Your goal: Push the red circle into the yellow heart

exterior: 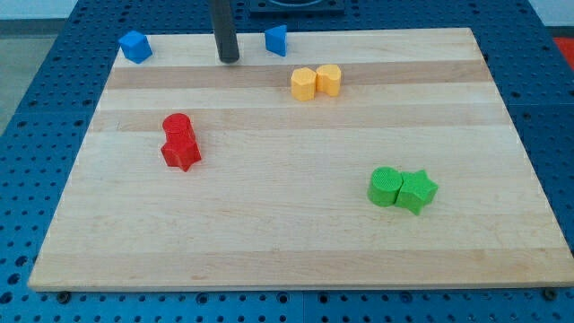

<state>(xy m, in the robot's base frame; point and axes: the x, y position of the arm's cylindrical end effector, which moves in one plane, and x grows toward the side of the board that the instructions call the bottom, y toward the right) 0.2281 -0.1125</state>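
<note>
The red circle (178,125) sits at the board's left middle, touching a red star (181,152) just below it. The yellow heart (329,79) is near the view's top centre, touching a yellow hexagon (304,84) on its left. My tip (229,59) rests on the board near the top edge, well above and to the right of the red circle and to the left of the yellow pair. It touches no block.
A blue block (134,46) lies at the top left corner. Another blue block (276,39) lies at the top edge, right of my tip. A green circle (386,187) and a green star (416,191) touch at the lower right.
</note>
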